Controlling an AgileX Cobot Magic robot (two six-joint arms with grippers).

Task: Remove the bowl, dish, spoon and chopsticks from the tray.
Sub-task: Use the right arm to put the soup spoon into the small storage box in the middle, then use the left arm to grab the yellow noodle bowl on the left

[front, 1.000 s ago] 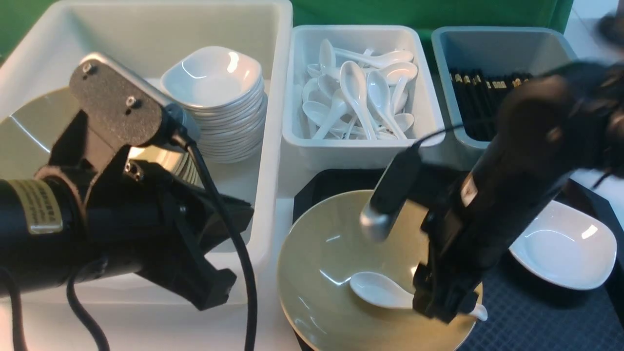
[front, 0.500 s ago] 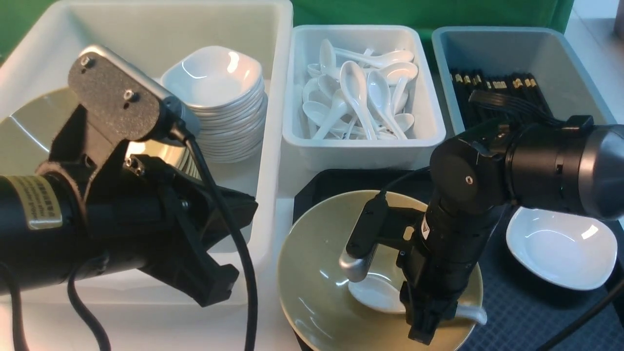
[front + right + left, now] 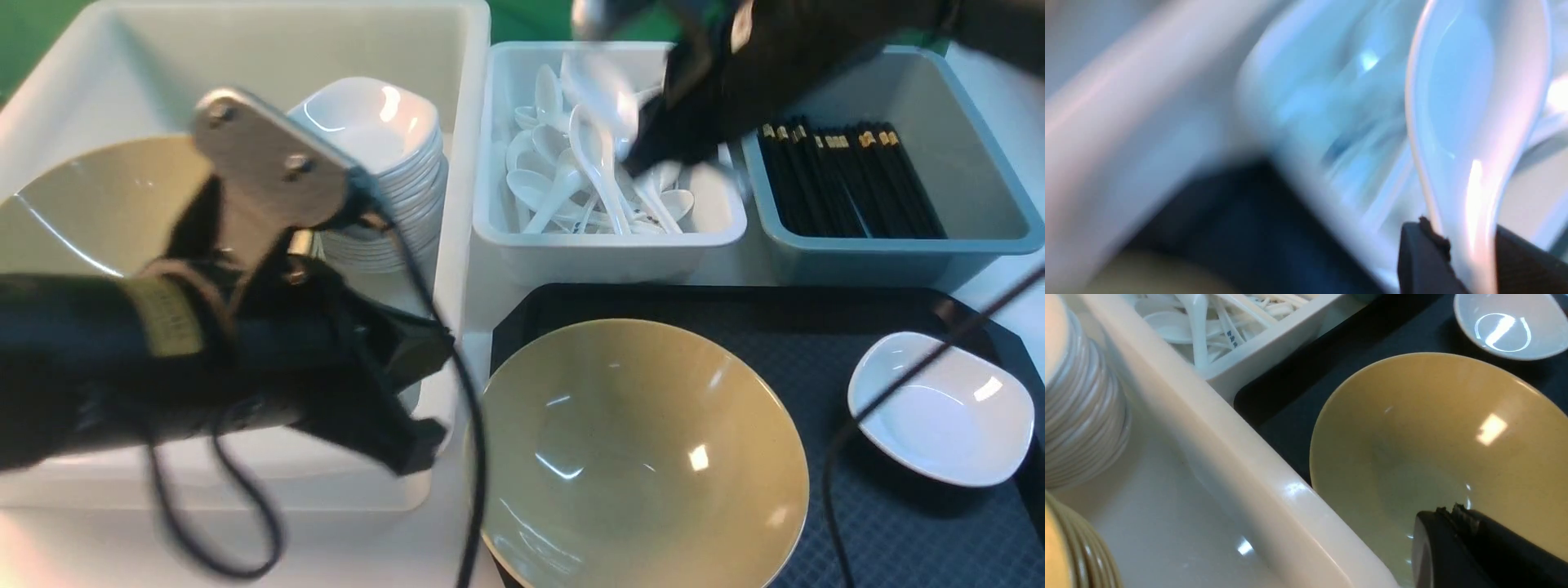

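Note:
The olive-yellow bowl [image 3: 637, 449] [image 3: 1437, 428] sits empty on the black tray [image 3: 882, 531], with the white dish [image 3: 939, 408] [image 3: 1506, 326] at its right. My right gripper [image 3: 647, 147] [image 3: 1470, 245] is shut on the handle of the white spoon [image 3: 602, 86] [image 3: 1474, 102], blurred, above the spoon bin [image 3: 608, 245]. My left gripper [image 3: 412, 445] [image 3: 1447, 514] is shut and empty, hovering by the bowl's left rim. Black chopsticks [image 3: 849, 180] lie in the grey-blue bin [image 3: 980, 237].
A big white bin [image 3: 245, 49] at the left holds a stack of white dishes [image 3: 367, 163] and stacked olive bowls [image 3: 90, 204]. Its wall [image 3: 1241, 473] runs close beside the tray. Several spoons fill the middle bin. A cable [image 3: 914, 384] crosses over the dish.
My right gripper closed on the spoon in the bowl, lifted it out and carried it back over the spoon bin. My left arm shifted a little to the right.

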